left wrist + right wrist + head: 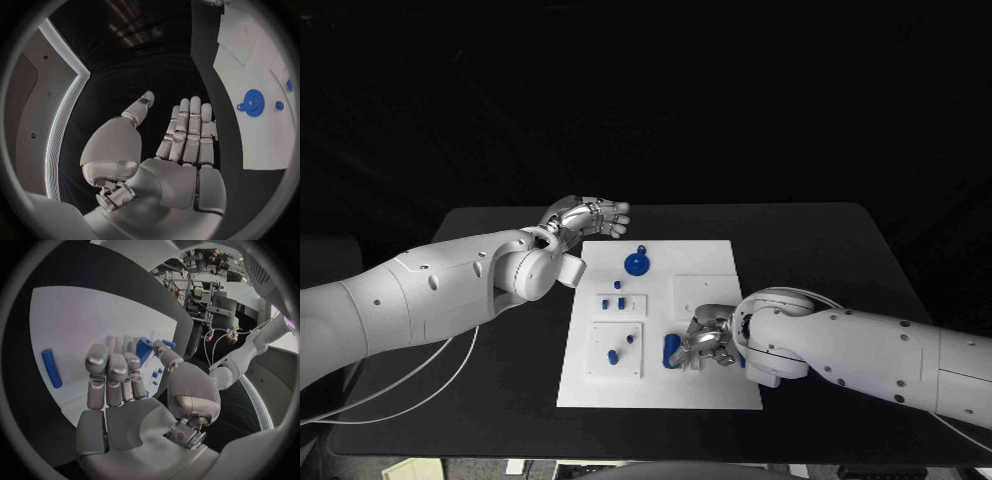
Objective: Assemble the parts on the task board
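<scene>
Beside the right hand (125,390), its wrist view shows a blue rod (52,368)

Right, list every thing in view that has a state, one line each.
left hand: open, fingers straight, off the far left corner of the board, holding nothing.
right hand: over the board's near right part; hold cannot be told.
task board: flat on the table.
blue gear: lying on the board.
blue cylinder: lying by the right hand.
</scene>
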Robot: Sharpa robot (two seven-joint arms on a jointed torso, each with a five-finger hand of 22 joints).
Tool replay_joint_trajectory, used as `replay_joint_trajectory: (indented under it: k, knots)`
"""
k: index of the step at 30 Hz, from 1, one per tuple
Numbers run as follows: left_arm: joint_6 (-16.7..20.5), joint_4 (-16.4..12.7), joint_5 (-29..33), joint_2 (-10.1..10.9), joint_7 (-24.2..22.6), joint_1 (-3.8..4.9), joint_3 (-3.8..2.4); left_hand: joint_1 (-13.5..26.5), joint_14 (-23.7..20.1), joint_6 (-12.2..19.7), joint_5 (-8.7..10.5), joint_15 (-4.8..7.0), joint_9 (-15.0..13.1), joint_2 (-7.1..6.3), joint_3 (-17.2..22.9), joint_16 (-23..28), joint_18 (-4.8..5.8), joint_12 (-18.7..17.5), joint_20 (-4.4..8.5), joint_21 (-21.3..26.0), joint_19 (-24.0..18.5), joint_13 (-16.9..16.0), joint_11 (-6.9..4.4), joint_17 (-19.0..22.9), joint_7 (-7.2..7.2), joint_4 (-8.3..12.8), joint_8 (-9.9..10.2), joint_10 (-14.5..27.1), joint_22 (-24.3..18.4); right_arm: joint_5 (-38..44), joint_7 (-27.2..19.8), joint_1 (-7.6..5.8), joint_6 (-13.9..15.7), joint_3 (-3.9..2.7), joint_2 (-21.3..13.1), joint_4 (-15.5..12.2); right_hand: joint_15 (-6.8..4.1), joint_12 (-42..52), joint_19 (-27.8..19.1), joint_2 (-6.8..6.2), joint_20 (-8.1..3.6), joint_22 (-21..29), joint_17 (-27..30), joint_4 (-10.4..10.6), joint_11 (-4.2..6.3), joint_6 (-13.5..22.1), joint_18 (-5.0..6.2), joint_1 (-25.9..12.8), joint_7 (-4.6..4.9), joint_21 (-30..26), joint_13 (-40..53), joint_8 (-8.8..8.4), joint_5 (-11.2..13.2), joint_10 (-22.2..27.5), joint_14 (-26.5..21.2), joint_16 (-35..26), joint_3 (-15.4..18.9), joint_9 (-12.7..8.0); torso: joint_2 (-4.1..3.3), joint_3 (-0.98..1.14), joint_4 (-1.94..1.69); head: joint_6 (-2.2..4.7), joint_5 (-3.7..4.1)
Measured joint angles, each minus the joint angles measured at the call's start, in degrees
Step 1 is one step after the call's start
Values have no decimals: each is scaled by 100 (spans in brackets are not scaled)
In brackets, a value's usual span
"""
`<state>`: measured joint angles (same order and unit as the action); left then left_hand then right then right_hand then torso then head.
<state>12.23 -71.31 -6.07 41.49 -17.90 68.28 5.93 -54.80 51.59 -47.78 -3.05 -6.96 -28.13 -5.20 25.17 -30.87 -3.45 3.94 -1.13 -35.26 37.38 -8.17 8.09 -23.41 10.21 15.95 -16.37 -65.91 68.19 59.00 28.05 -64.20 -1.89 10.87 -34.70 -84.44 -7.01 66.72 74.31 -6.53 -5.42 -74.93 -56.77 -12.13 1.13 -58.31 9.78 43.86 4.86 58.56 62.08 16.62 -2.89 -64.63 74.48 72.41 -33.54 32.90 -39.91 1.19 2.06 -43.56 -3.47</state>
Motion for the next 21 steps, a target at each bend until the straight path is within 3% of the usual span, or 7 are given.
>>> replay_joint_trajectory:
  k: [21]
  knots:
    - [-13,0,0,21,-1,0,1,86,0,0,0,0,7,39,-73,26,5,0,0,44,0,5,0,-39,0,-41,0,0,13,79,78,37,6,4,48,129,9,-22,51,189,50,1,-29,246,26,-103,1,-88,17,0,-1,1,1,-47,12,-19,-486,-62,-1,0,-2,-19,13]
